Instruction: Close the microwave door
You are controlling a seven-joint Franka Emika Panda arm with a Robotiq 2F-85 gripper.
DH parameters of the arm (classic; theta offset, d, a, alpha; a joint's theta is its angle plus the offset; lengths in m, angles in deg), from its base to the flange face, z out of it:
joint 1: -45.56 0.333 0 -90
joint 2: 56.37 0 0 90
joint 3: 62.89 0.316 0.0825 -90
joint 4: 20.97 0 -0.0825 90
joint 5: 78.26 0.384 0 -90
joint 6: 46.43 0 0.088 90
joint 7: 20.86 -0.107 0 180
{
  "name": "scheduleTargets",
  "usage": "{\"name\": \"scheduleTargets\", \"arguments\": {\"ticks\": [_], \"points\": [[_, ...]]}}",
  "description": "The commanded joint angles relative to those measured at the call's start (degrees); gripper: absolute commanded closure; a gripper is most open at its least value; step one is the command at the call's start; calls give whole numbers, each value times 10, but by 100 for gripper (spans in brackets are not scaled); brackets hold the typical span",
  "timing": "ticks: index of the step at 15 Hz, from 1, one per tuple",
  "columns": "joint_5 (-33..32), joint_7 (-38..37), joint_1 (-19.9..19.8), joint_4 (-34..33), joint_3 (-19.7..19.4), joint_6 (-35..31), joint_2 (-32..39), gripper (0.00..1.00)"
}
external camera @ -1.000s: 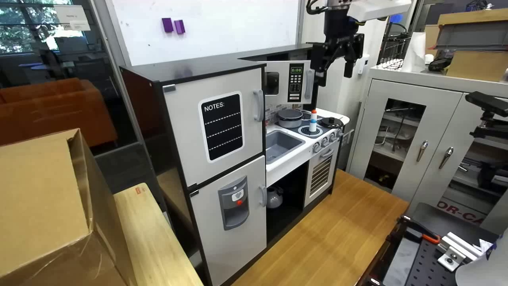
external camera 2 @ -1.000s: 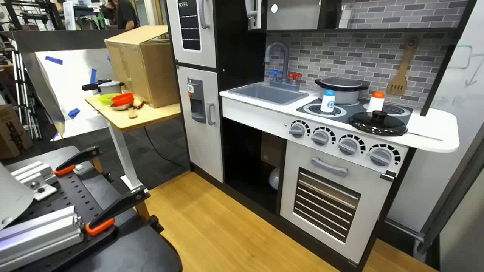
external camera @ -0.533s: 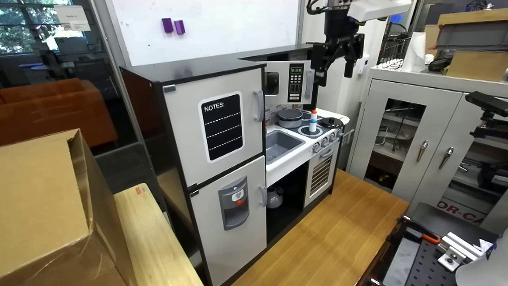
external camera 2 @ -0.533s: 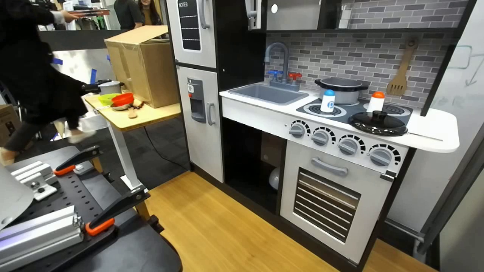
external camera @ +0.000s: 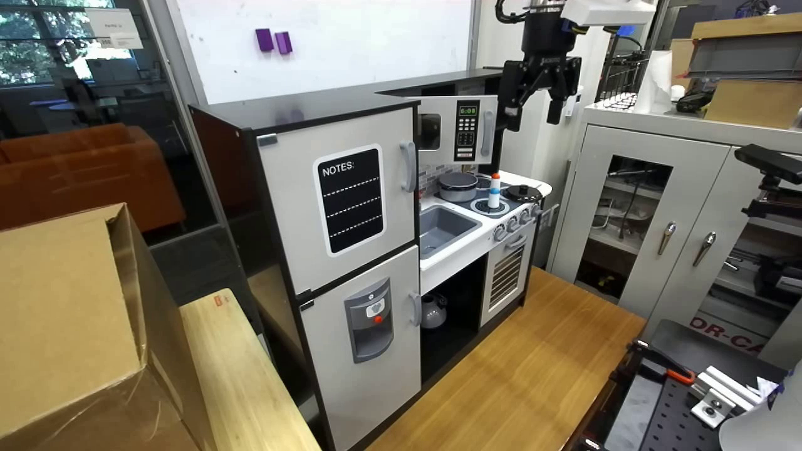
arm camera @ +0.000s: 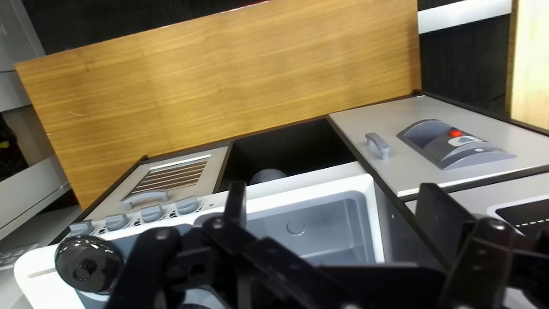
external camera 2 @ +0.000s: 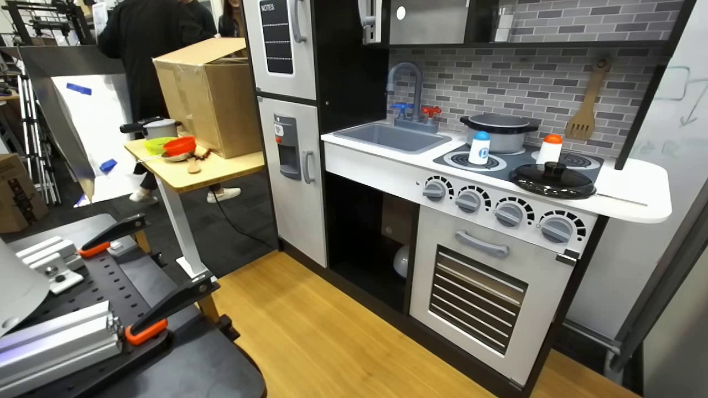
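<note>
The microwave door (external camera: 457, 128) stands swung outward high on a toy kitchen, above the counter and next to the tall refrigerator (external camera: 344, 260). Its flat, pale grey face holds a small dark window (external camera: 430, 131) with rounded corners, a black keypad panel (external camera: 466, 130) showing green digits, and, along the free edge, an upright grey handle (external camera: 487, 133) with a gentle bow. Beside that edge hangs a black, jointed gripper (external camera: 532, 121), its two fingers (arm camera: 439, 219) spread wide with a gap between them; whether one touches the door, I cannot tell.

The refrigerator has two smooth, pale doors: the upper bears a black panel reading "NOTES" over dashed lines, the lower a curved grey dispenser (external camera: 369, 326) with a red button. The white counter (external camera 2: 636, 185) ends in a rounded corner. Set into it are a smooth grey sink (external camera 2: 395, 138) and a dark stovetop (external camera 2: 517, 160) with ringed burners, where a round grey pot (external camera 2: 500, 141), a blue-capped shaker (external camera 2: 479, 149) and an orange-capped shaker (external camera 2: 550, 150) stand upright. Near them lies a glossy black lid (external camera 2: 553, 182), knob up. A slotted wooden spatula (external camera 2: 589, 102) hangs against a grey brick-patterned wall (external camera 2: 498, 77).

Underneath spreads a warm wood-grain surface (external camera: 532, 351). Around are a cardboard box (external camera: 62, 300), a whiteboard (external camera: 351, 50), a grey metal cabinet (external camera: 689, 175) and, behind glass, an orange couch (external camera: 94, 175).
</note>
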Motion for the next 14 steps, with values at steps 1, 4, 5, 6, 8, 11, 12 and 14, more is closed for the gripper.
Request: {"name": "scheduleTargets", "arguments": {"ticks": [1, 4, 5, 6, 8, 11, 12, 14], "points": [[57, 41, 5, 2, -21, -7, -2, 0], [112, 64, 3, 4, -38, -11, -4, 0], [119, 72, 0, 7, -41, -13, -5, 0], [122, 78, -2, 8, -45, -14, -5, 0], [107, 77, -10, 11, -49, -15, -4, 0], [101, 67, -12, 7, -50, -5, 0, 0], [101, 67, -13, 8, -51, -6, 0, 0], [101, 67, -13, 9, -50, -7, 0, 0]]}}
